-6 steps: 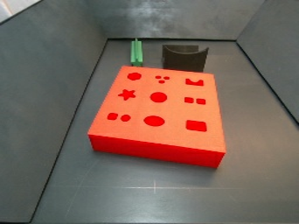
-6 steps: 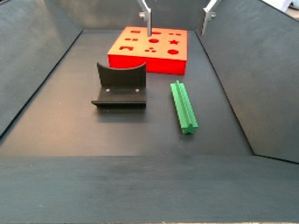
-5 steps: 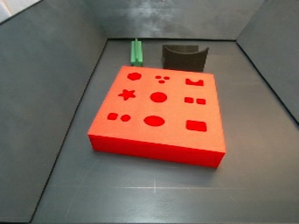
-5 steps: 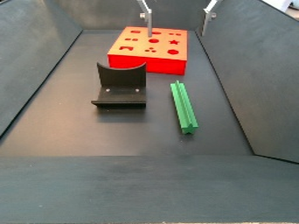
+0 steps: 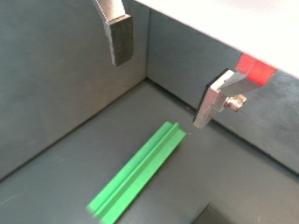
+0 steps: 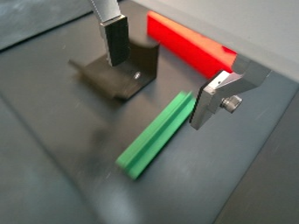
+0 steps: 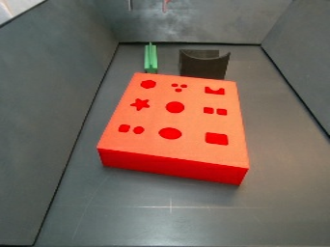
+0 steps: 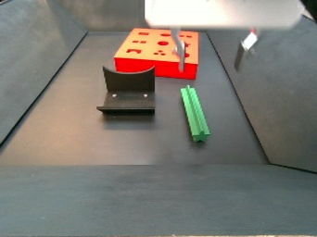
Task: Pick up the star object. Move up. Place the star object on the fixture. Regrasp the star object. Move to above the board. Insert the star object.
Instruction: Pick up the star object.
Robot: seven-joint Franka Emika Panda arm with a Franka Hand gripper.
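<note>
Silver-plated end effector (image 5: 163, 77), seemingly dark-padded

Dark grey floor (image 7: 168, 207), sloped walls (image 8: 50, 56)

The light is soft and even, and nothing is very dark. The red board (image 7: 175, 118) looks bright and sharp in a side view. The gripper (image 8: 210, 56) looks smeared and pale there, like a blur. In a wrist view the green star object (image 5: 138, 172) is fuzzy at its near end. A faint shadow lies on the floor beside it.
</note>
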